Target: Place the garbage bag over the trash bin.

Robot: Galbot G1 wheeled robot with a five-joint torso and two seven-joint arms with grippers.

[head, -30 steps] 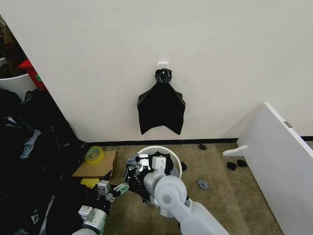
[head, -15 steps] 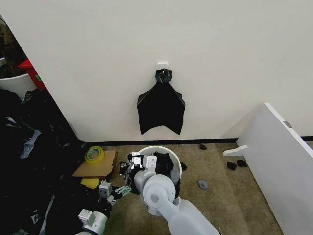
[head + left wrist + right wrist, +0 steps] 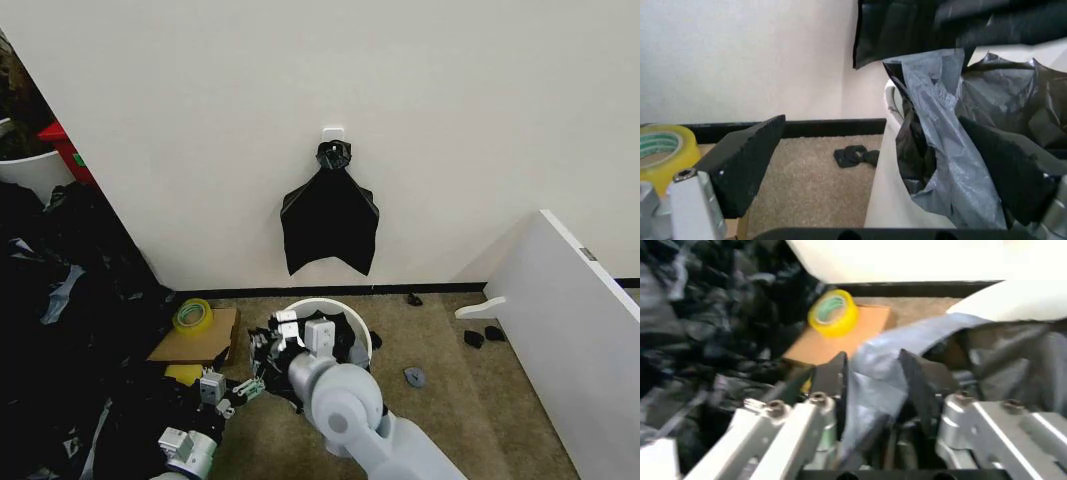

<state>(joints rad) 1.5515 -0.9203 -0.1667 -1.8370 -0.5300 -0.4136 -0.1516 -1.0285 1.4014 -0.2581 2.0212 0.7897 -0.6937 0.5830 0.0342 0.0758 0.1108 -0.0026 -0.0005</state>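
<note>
Nearest to me, my left gripper (image 3: 243, 388) sits low beside the trash bin (image 3: 363, 335), just off its left wall. Through its wrist camera I see its two black pads (image 3: 745, 159) spread wide apart, released, with the bin's white side and a fold of the garbage bag (image 3: 940, 150) standing in the gap between them; nothing is pinched there.

Just beyond and slightly to the right of that gripper, my right gripper (image 3: 270, 345) hangs at the bin's left rim. Its wrist camera shows its dark fingers (image 3: 919, 385) drawn close with a grey-black sheet of the garbage bag (image 3: 873, 385) running between them, but it is opening, not clenched on the bag. The garbage bag (image 3: 340, 333) lies crumpled in and over the mouth of the trash bin, spilling down the left wall toward both grippers.

To the left of the grippers, a yellow tape roll (image 3: 192, 315) rests on a flat piece of cardboard (image 3: 205, 340).

Farther back, a fan-shaped black bundle (image 3: 330, 222) hangs on the wall above the bin.
</note>
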